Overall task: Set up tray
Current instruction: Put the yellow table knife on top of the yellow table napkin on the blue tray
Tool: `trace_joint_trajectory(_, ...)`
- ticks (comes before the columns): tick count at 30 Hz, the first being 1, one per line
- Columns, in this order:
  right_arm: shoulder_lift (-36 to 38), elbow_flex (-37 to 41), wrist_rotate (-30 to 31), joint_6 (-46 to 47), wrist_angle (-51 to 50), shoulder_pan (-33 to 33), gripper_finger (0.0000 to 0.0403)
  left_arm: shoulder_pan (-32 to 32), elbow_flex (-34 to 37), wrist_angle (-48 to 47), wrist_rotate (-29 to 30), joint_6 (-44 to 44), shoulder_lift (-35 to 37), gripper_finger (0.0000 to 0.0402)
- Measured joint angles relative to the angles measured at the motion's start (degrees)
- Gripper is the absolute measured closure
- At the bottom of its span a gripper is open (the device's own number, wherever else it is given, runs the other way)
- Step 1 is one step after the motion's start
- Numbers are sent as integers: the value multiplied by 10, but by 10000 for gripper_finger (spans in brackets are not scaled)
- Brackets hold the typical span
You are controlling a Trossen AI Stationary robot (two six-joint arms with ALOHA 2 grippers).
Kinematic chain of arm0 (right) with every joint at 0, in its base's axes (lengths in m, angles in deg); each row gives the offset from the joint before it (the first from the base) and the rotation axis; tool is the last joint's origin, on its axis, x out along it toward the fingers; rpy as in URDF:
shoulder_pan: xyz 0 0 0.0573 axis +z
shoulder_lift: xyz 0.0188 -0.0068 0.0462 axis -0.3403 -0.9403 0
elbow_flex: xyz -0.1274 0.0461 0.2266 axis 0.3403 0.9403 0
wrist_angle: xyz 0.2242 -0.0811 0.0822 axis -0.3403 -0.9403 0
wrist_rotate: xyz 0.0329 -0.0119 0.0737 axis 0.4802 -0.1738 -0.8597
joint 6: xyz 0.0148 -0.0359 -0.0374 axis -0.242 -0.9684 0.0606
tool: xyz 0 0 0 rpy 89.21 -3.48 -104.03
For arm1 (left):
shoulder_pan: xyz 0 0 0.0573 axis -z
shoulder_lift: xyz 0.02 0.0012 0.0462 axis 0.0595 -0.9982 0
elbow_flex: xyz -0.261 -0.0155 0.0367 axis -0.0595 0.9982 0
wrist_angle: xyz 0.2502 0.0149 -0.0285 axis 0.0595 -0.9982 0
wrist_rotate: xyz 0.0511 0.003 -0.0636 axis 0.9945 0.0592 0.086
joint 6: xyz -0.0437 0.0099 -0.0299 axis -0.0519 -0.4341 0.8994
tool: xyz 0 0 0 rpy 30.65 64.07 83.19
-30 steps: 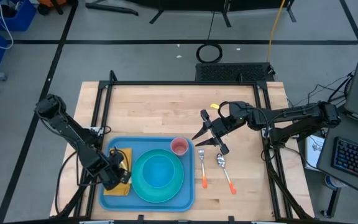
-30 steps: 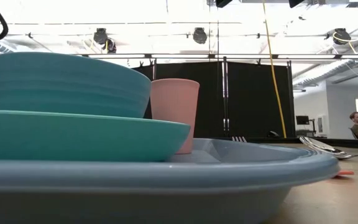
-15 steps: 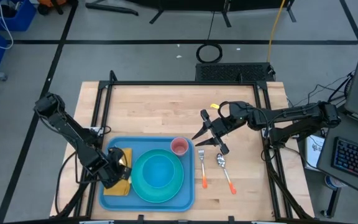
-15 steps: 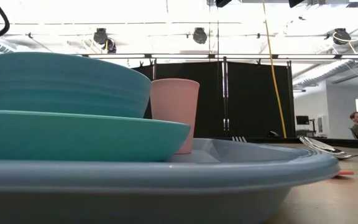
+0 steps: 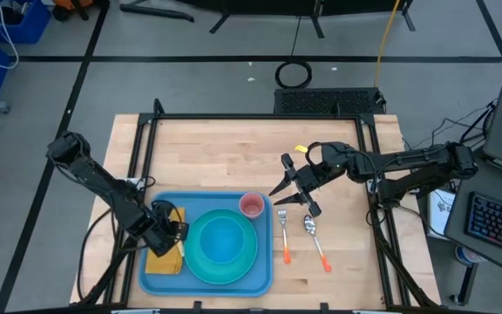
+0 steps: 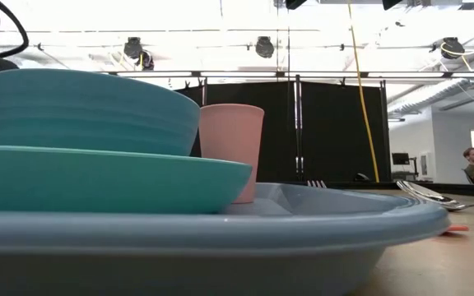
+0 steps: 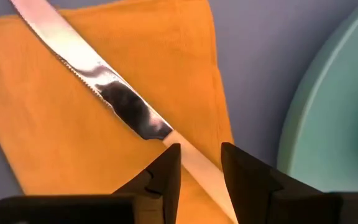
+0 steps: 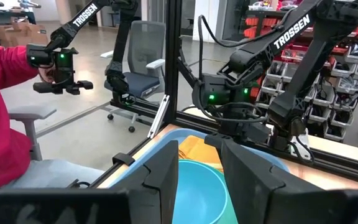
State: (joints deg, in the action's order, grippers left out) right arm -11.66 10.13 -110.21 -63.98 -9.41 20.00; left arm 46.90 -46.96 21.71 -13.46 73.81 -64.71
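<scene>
The left pincer (image 5: 171, 232) is low over the tray (image 5: 157, 281), at its left end, with its fingers (image 7: 166, 174) a little apart on both sides of a knife (image 7: 114, 99), not squeezing it. The knife lies on an orange napkin (image 5: 162, 260) in the tray. The tray sits at the near edge of the surface (image 5: 234, 157). A teal plate (image 5: 193, 263) with a bowl (image 5: 223, 240) fills its middle, and a pink cup (image 5: 251, 206) stands in its far right corner. The right pincer (image 5: 293, 195) hangs released just right of the tray, above a fork (image 5: 283, 234) and spoon (image 5: 314, 237).

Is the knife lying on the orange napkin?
Yes, the left wrist view shows the knife resting across the orange napkin, with the left gripper open around its handle.
</scene>
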Motion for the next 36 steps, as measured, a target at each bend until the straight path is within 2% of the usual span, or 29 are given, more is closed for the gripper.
trace_joint_trajectory(11,0,0,0,1,0,0,289,-17,3,1,-25,-16,0,284)
trace_joint_trajectory(14,0,0,0,1,0,0,289,-29,9,2,-68,-13,1,284)
trace_joint_trajectory(22,0,0,0,0,0,0,289,-51,14,8,-130,-62,-1,284)
trace_joint_trajectory(36,0,0,0,-1,0,0,289,-53,13,20,-105,-157,-1,284)
